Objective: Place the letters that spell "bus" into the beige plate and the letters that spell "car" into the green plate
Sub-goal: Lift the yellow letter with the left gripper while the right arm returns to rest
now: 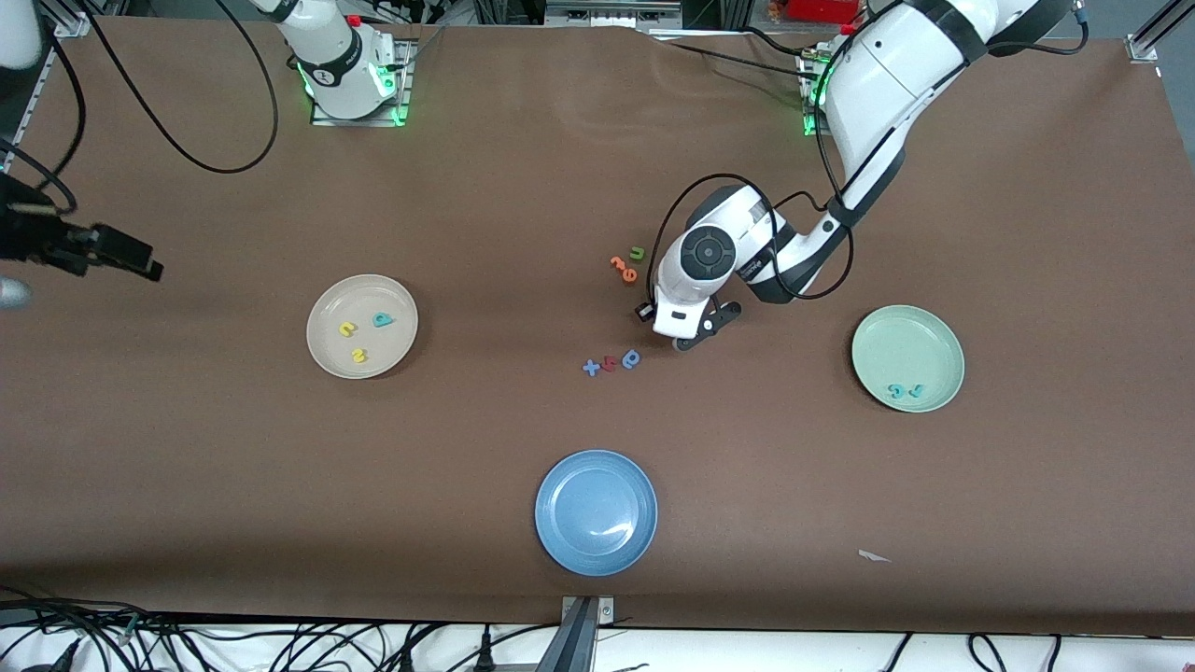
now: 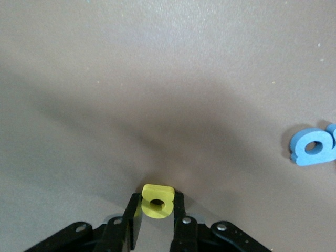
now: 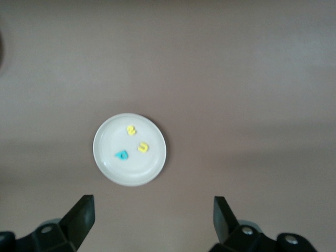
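Your left gripper (image 2: 157,218) is down at the table (image 1: 523,187) near its middle, clamped on the yellow "a" (image 2: 157,200) — the wrist view shows both fingers (image 2: 135,223) pressed against the letter's sides, its round bowl facing the camera. In the front view the wrist hides the letter.

Just beside that gripper, toward the right arm's end, you have a short row of loose letters: a blue rounded one (image 1: 631,358), a red one (image 1: 610,363) and a blue cross-shaped one (image 1: 591,368). Farther from the front camera sit two orange letters (image 1: 624,269) and the olive "u" (image 1: 637,252), close together.

The green plate (image 1: 920,327) lies toward the left arm's end of the table. It holds the teal "c" (image 1: 896,391) and the teal "r" (image 1: 917,390) side by side, near the rim closest to the front camera.

The beige plate (image 1: 327,355) lies toward the right arm's end. In it you can see the teal "b" (image 1: 383,320), the yellow "u" (image 1: 346,329) and the yellow "s" (image 1: 359,355), each apart from the others.

A blue plate (image 1: 560,541) sits nearest the front camera, about midway along the table.

Your right gripper (image 3: 152,215) waits high over the table with its jaws spread wide, holding nothing — its wrist view looks down on the beige plate.
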You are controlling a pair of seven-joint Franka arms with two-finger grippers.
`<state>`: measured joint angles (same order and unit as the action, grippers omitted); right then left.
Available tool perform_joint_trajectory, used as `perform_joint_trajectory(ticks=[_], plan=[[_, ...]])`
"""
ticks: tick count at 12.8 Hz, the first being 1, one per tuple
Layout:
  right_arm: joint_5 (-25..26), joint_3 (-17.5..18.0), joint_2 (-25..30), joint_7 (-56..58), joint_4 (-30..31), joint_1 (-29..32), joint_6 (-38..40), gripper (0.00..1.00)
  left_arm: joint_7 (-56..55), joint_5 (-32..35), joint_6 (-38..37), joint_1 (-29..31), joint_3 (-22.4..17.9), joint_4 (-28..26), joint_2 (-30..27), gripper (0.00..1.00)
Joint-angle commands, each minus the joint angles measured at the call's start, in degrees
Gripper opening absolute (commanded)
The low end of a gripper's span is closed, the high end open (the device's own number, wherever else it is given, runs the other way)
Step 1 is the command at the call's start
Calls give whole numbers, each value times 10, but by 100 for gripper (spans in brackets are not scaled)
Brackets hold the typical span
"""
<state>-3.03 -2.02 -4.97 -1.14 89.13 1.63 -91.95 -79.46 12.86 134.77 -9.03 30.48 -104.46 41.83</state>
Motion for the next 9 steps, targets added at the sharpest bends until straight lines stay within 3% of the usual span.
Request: perform_joint_trajectory(ticks=[1,5,9], plan=[[8,20,76,-1,75,24,11,100,17,22,-20,9,-5,20,-2,12],[22,19,67,-9,69,5,-18,100,87,9,-104,66,3,37,-51,12],[31,18,57,-10,58,-6,-29,100,237,-12,-200,200,34,37,-103,12]])
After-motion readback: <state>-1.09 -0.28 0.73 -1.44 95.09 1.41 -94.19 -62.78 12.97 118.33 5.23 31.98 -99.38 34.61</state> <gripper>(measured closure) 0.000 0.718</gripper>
